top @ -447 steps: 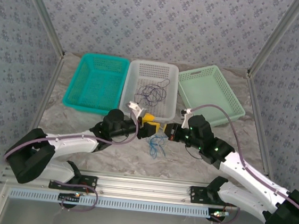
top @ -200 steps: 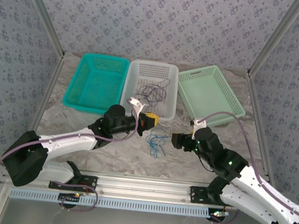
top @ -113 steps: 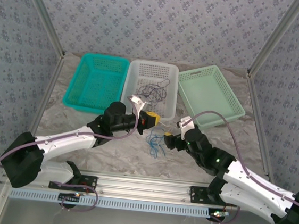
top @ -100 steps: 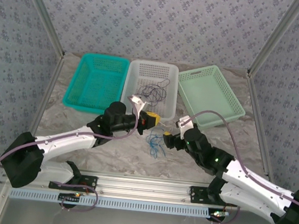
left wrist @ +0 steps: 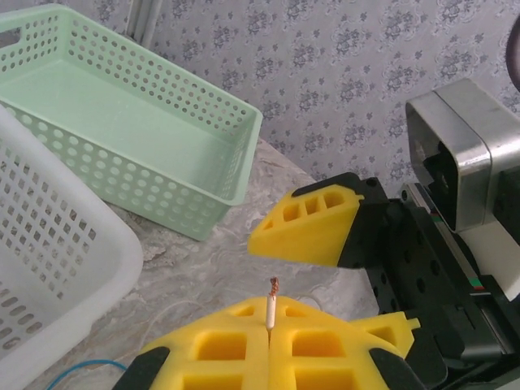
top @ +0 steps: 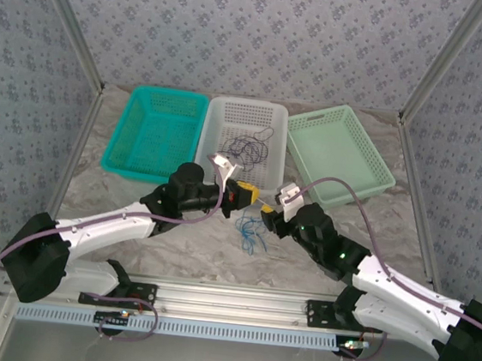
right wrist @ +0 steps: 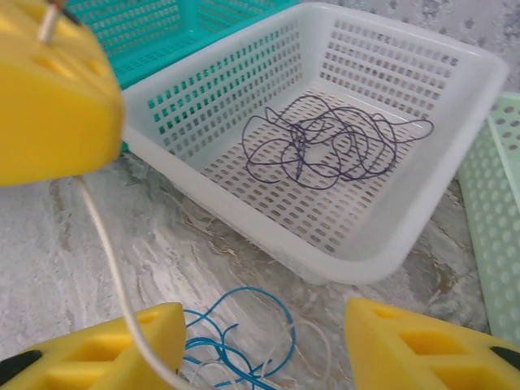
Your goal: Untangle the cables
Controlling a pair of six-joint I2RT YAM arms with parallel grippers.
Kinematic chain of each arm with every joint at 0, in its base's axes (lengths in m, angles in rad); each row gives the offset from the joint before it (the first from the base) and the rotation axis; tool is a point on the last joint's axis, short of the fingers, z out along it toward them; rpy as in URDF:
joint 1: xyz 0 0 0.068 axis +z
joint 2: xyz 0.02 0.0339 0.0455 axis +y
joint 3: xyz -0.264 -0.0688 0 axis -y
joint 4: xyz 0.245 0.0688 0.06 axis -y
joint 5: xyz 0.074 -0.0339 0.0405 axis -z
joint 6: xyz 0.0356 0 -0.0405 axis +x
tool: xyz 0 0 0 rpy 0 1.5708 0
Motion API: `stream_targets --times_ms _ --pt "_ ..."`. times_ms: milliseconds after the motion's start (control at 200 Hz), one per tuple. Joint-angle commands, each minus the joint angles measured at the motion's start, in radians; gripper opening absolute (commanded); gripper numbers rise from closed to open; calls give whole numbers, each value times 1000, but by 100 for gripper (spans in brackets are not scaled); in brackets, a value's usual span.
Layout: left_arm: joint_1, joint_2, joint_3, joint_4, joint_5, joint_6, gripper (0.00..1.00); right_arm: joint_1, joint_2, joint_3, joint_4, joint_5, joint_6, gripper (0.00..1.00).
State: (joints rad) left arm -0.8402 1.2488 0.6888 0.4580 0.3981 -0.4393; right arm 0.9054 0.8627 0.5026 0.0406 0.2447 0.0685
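Nearest you, just toward 6 o'clock from the middle of the overhead view, the blue cable lies in loose loops on the bench, short of the baskets. Just past it, your left gripper, on the arm from 8 o'clock, is clamped tight on the whitish cable, whose bare tip pokes up between the yellow fingers. Your right gripper, on the arm from 4 o'clock, sits just beside the left one with its jaws partly apart and nothing pinched. The whitish cable trails down past its left finger, and you cannot tell whether the two touch. Farther out at 12 o'clock, the dark purple cables lie looped inside the white basket. A teal basket stands at 11 o'clock and a pale green basket at 1 o'clock.
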Motion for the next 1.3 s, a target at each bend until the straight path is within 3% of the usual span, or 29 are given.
stream_targets --times_ms 0,120,340,525,605,735,894,1294 --pt "-7 -14 46 -4 39 -12 0 -3 15 28 24 -60 -39 50" --pt "-8 -18 48 -12 40 -13 0 -5 34 44 9 -69 -44 35" --pt "-7 -43 40 -10 19 -9 12 -16 17 62 3 -95 -11 8" --pt "-10 -119 -30 24 -90 16 71 -41 -38 149 -116 -110 37 1" --pt "-11 -171 -78 38 -164 34 81 -66 -56 201 -187 -112 78 0" --pt "-12 -230 -130 30 -229 55 89 -103 -79 256 -238 -168 136 0" --pt "-19 -237 -155 38 -231 66 90 -136 -67 321 -268 -234 205 0" --pt "-147 3 -6 102 -201 196 90 -142 -51 518 -335 -321 277 0"
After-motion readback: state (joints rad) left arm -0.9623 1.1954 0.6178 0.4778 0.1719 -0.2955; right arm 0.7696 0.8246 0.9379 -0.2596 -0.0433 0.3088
